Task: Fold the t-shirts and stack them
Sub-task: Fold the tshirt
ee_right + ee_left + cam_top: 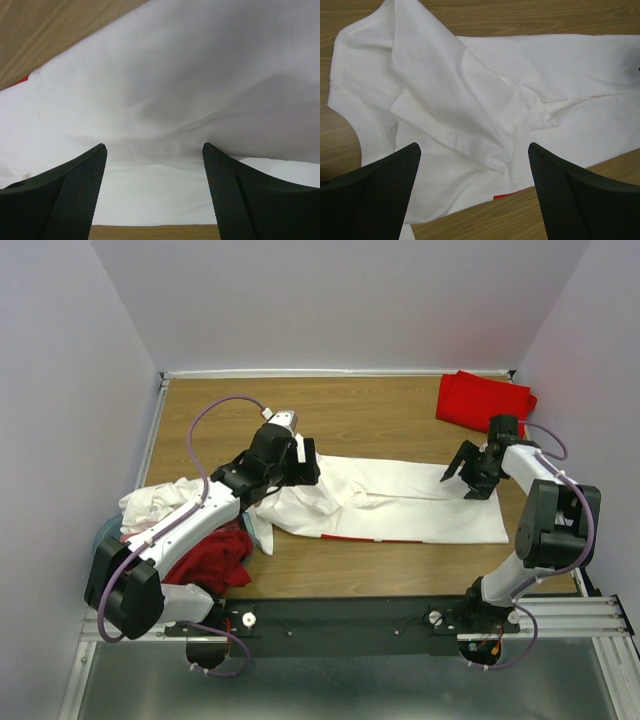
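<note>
Left gripper (474,150) and right gripper (155,147) are hanging with jaws apart, empty, over opposite ends of the white t-shirt (420,502) lying across the table (380,410), so you should be pinching matching edges and lifting together.

My left gripper (473,150) angles down with jaws spread wide; my right gripper (155,147) sits low, jaws likewise apart.

shirt: white t-shirt (200,75) fills most of the view, softly creased across the middle
right gripper (154,146): jaws spread wide over the cloth, nothing between
table (50,35): wood, far left
red sliver (20,81): at the cloth's left edge
</note>
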`<act>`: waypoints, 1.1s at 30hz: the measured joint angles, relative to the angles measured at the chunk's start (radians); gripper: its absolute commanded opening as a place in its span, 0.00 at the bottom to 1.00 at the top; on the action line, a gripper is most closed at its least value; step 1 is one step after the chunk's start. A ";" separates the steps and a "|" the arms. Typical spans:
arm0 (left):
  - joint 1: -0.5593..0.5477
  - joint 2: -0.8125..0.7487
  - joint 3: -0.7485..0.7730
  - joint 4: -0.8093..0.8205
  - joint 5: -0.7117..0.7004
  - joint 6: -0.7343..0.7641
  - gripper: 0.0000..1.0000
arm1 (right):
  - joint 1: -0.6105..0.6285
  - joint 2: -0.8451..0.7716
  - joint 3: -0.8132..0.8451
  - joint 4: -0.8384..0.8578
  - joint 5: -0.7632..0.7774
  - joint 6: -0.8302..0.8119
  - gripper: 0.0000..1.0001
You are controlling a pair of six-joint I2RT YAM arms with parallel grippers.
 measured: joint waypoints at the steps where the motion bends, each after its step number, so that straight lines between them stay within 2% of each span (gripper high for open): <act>1: 0.002 -0.004 -0.003 0.000 0.000 0.000 0.96 | 0.000 -0.001 0.000 -0.004 0.000 0.000 0.84; 15: 0.013 -0.027 -0.032 0.000 0.000 0.000 0.96 | 0.000 -0.098 0.018 -0.050 -0.007 0.014 0.85; 24: 0.018 -0.054 -0.051 0.000 0.000 0.000 0.96 | 0.000 0.027 0.203 -0.043 0.093 0.024 0.85; 33: 0.027 -0.074 -0.075 -0.006 -0.001 0.000 0.96 | 0.000 0.120 0.186 -0.033 0.170 0.011 0.85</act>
